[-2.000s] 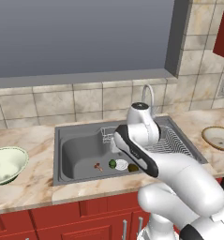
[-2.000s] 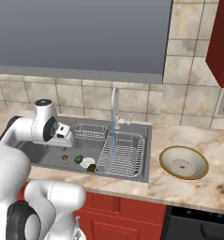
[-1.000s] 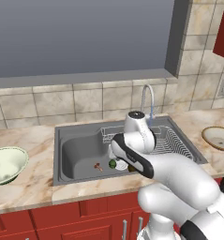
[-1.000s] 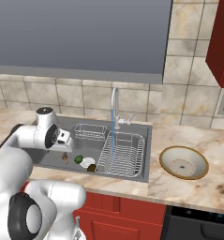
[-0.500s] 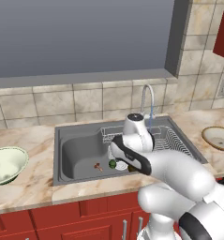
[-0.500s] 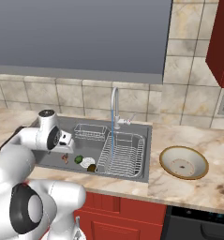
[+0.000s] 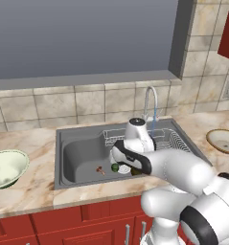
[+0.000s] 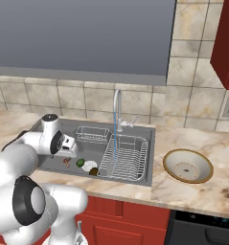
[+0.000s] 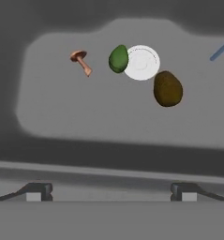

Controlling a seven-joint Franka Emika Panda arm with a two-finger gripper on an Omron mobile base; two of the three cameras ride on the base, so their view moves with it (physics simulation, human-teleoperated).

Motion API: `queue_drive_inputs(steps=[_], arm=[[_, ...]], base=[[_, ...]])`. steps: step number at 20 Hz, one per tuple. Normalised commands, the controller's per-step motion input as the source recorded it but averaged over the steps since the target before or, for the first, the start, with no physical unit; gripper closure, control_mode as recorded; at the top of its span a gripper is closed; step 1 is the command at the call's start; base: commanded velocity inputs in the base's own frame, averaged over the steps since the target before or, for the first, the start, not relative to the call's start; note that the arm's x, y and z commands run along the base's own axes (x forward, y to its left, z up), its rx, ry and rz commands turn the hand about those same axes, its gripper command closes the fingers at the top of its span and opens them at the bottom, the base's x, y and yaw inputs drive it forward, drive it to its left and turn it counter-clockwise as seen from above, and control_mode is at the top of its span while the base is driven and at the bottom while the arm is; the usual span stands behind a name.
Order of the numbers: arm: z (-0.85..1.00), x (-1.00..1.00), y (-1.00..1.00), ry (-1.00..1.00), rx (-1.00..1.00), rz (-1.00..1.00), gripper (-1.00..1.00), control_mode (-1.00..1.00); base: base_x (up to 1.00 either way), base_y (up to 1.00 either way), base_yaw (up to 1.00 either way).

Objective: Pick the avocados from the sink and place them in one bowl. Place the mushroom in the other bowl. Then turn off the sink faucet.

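Observation:
In the hand view the sink point(image 9: 62, 117) floor holds the reddish mushroom point(image 9: 80, 60), the bright green avocado point(image 9: 118, 58) against the white drain point(image 9: 141, 62), and the dark brown avocado point(image 9: 168, 88). My gripper point(image 9: 111, 192) hovers above them, open wide, with nothing between its fingertips point(image 9: 38, 191). From the right base view the hand point(image 8: 65, 143) hangs over the basin's left part, just above the mushroom point(image 8: 66, 161) and green avocado point(image 8: 80, 162). The shallow tan bowl point(image 8: 188, 166) sits on the right counter, the green-cream bowl point(image 7: 5, 167) on the left. The faucet point(image 8: 117, 107) runs a thin blue stream.
A wire dish rack point(image 8: 127, 155) fills the sink's right half, and a smaller wire basket point(image 8: 93, 135) sits at the back. Tiled wall and a window ledge rise behind the faucet. Marble counter point(image 7: 34, 191) surrounds the basin.
The hand has come down and slightly left toward the sink floor. The jaws have stayed open, and the fruits and mushroom have not moved.

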Motion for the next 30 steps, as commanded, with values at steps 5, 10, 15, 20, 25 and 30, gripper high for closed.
queue_drive_inputs(steps=[5, 10, 15, 20, 25, 30], arm=[[-0.12, 0.12, 0.00, 0.00, 0.00, 0.00, -1.00, -1.00], [-0.11, 0.13, 0.00, 0.00, 0.00, 0.00, -1.00, -1.00], [-0.11, 0.13, 0.00, 0.00, 0.00, 0.00, -1.00, -1.00], [-0.11, 0.12, 0.00, 0.00, 0.00, 0.00, -1.00, -1.00], [-0.12, 0.11, 0.00, 0.00, 0.00, 0.00, -1.00, -1.00], [-0.12, 0.13, 0.00, 0.00, 0.00, 0.00, -1.00, -1.00]], base=[[0.00, 0.00, 0.00], [0.00, 0.00, 0.00], [0.00, 0.00, 0.00], [0.00, 0.00, 0.00], [0.00, 0.00, 0.00], [0.00, 0.00, 0.00]])
